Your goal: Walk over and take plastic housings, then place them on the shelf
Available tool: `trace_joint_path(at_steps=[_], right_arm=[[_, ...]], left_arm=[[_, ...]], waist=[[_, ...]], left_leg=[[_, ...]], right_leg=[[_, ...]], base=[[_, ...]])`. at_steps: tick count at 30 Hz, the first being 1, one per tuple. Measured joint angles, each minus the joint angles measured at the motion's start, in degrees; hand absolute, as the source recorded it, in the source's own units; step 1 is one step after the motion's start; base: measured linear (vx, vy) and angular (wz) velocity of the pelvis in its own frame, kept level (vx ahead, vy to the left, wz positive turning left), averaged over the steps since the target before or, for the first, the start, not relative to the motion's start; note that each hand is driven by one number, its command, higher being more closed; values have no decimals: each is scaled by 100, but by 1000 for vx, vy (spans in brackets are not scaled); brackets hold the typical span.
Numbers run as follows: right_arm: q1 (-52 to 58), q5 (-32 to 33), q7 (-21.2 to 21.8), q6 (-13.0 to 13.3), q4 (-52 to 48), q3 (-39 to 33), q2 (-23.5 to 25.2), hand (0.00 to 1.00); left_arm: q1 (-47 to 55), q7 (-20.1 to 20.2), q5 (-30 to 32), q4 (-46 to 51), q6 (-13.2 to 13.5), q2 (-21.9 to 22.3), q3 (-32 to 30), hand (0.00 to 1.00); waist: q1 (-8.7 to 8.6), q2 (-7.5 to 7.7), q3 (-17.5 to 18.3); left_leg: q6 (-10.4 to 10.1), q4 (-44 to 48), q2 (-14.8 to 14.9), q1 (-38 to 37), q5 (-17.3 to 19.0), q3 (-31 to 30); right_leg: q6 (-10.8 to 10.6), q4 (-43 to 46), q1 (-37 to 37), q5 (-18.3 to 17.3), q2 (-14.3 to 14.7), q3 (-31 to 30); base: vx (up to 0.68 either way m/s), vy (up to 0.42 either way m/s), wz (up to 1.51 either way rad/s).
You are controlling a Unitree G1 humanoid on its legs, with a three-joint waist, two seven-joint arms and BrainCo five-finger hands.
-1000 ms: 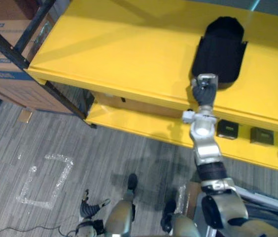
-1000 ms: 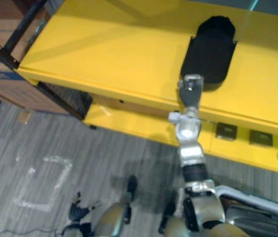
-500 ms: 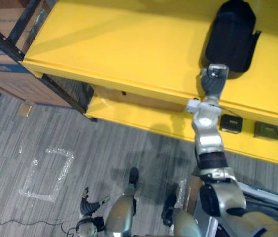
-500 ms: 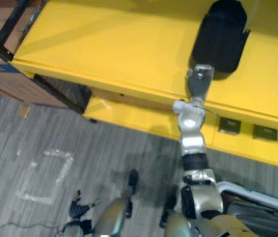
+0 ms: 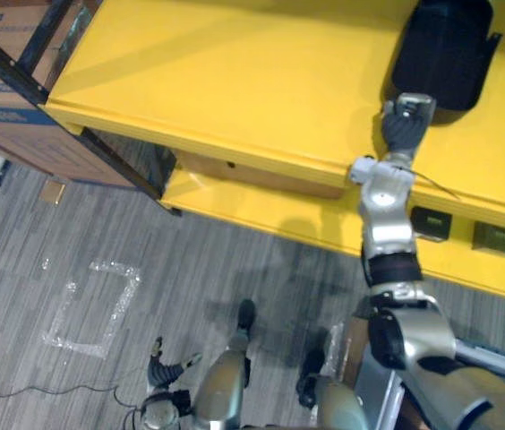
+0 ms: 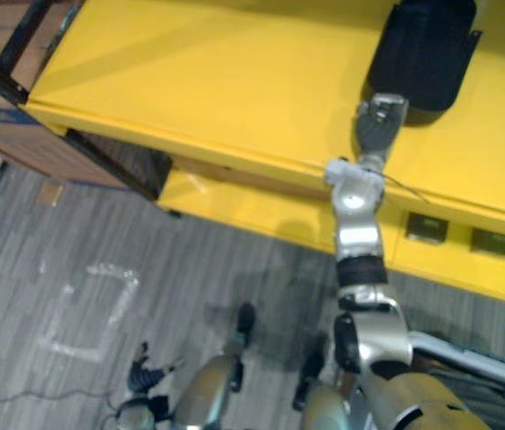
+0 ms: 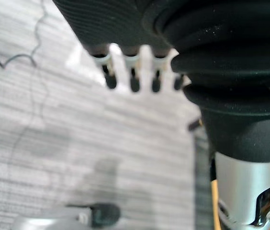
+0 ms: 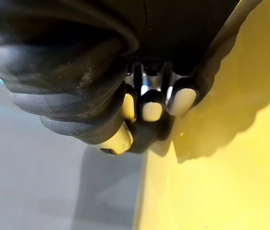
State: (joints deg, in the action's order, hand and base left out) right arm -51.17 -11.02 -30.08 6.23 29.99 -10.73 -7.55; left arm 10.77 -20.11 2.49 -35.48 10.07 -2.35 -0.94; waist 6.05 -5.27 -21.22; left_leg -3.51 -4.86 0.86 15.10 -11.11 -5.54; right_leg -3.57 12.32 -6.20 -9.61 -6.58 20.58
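A black plastic housing (image 5: 445, 49) lies on the top board of the yellow shelf (image 5: 235, 81), at its far right. My right arm reaches up to it, and my right hand (image 5: 405, 121) sits at the housing's near end. In the right wrist view the fingers (image 8: 151, 110) and thumb are curled in toward the dark palm (image 8: 192, 28), just above the yellow board. My left hand (image 5: 158, 372) hangs low over the carpet, its fingers (image 7: 132, 79) straight and holding nothing.
A lower yellow board (image 5: 261, 219) carries two small dark square parts (image 5: 430, 224) (image 5: 494, 236). A black rack post (image 5: 20, 67) and cardboard boxes (image 5: 2, 90) stand at the left. A taped square (image 5: 91, 305) marks the grey carpet.
The whole picture has shifted, so the shelf, the housing and my right hand now sit further up and to the right. The hand stays at the housing's near end.
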Motion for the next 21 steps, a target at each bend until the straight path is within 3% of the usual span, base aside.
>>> trace_joint_path(at_steps=[1, 2, 7, 10, 15, 18, 21], right_arm=[[94, 1, 7, -32, -168, 64, 10, 100], [205, -1, 11, -46, -330, 95, 22, 0], [1947, -171, 322, -36, -2330, 751, 147, 0], [2537, -159, 605, 24, -2933, 982, 136, 0], [3640, 257, 1426, 678, -3919, 1092, 33, 0], [4140, 432, 1642, 897, -4096, 910, 39, 0], [4655, 577, 1697, 918, -4132, 570, 124, 0]], left_arm=[[-38, -14, -12, -2, -11, 27, 0, 0], [-60, -21, -21, -7, -12, 46, -2, 0], [-157, -102, -23, -36, -24, 61, -29, 0], [-154, -96, -17, -67, -29, 65, -49, 0], [-96, 149, -15, -228, -32, 57, -233, 0], [-23, 278, -15, -328, -33, -12, -289, 0], [-5, 291, -16, -484, -34, -12, -293, 0]], waist=[[-5, 2, -2], [-6, 7, -5], [-96, 125, -76], [-230, 181, -78], [-416, 532, 187], [-478, 757, 503], [-542, 818, 709]], left_leg=[[0, 0, 3, 0, 1, 10], [0, 0, 4, 0, 1, 14], [6, 1, 19, -63, 7, 159], [6, -1, 19, -160, 8, 188], [-17, -30, 91, -519, 175, 437], [-30, -29, 138, -588, 210, 555], [-36, -31, 157, -747, 248, 632]], right_leg=[[0, -3, -2, 0, 1, -7], [0, -7, -2, 0, 1, -9], [-7, -57, 19, 6, -2, -122], [-15, -93, 118, 12, -2, -161], [-56, -305, 434, 74, 53, -387], [-48, -475, 498, 173, 106, -517], [-55, -607, 662, 247, 132, -629]], base=[[0, 0, 0], [6, -37, -3], [31, -38, -11], [12, -37, -10], [-13, -37, -26], [2, -25, -22], [-15, -12, -17]])
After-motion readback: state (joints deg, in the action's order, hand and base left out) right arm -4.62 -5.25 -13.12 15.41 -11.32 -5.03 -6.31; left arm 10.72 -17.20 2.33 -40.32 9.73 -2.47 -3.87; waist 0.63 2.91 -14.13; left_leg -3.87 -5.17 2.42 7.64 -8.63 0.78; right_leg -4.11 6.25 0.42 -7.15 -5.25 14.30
